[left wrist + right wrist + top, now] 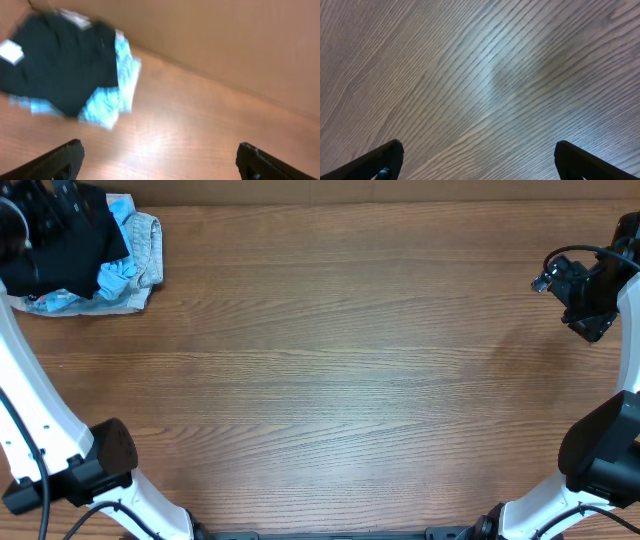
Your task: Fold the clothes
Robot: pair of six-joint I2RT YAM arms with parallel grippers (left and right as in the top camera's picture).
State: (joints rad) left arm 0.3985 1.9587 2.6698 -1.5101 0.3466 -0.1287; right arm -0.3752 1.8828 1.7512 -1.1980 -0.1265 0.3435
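Note:
A pile of clothes (118, 268) lies at the table's far left corner: a black garment (60, 60) on top of light blue patterned pieces (117, 85) and a grey piece (148, 242). My left gripper (160, 160) is open and empty, above the bare wood just beside the pile; in the overhead view the left arm (45, 225) covers part of the pile. My right gripper (477, 160) is open and empty over bare wood near the table's right edge, where the right arm (590, 285) shows in the overhead view.
The wooden table (350, 380) spreads between the two arms. A brown wall (225, 45) runs along the far edge behind the pile. The arm bases stand at the near left (100, 460) and near right (600, 450).

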